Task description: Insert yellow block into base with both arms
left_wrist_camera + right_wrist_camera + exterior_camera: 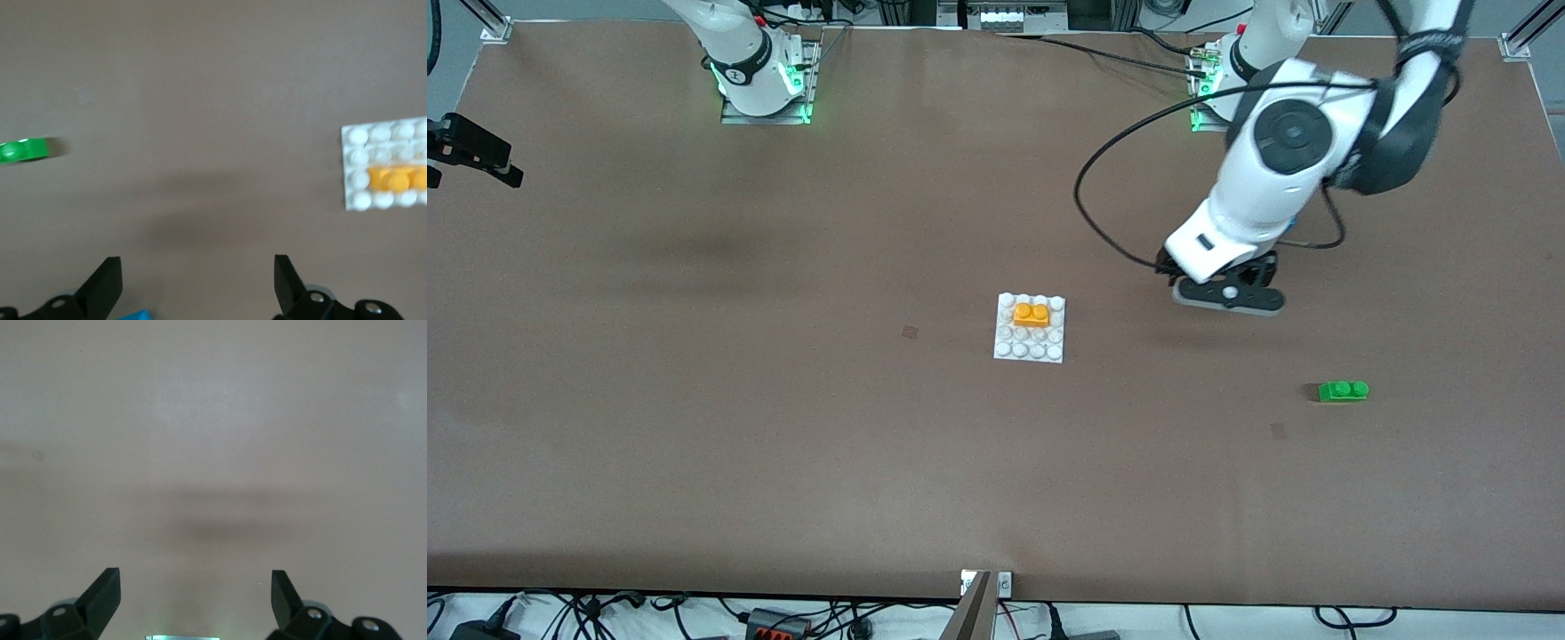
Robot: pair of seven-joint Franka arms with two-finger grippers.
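The yellow block (1032, 314) sits on the white studded base (1032, 351) in the middle of the table, in the second stud row from the robots' side. Both also show in the left wrist view: the block (393, 179) and the base (363, 143). My left gripper (1230, 297) hovers over bare table beside the base, toward the left arm's end. In its wrist view it (197, 267) is open and empty. My right gripper (193, 583) is open and empty over bare table. Its fingers show at the left edge of the front view, apart from that arm's base (760, 76).
A green two-stud brick (1343, 390) lies nearer the front camera than the left gripper, toward the left arm's end; it also shows in the left wrist view (23, 151). A blue corner (137, 315) peeks out by the left gripper's finger.
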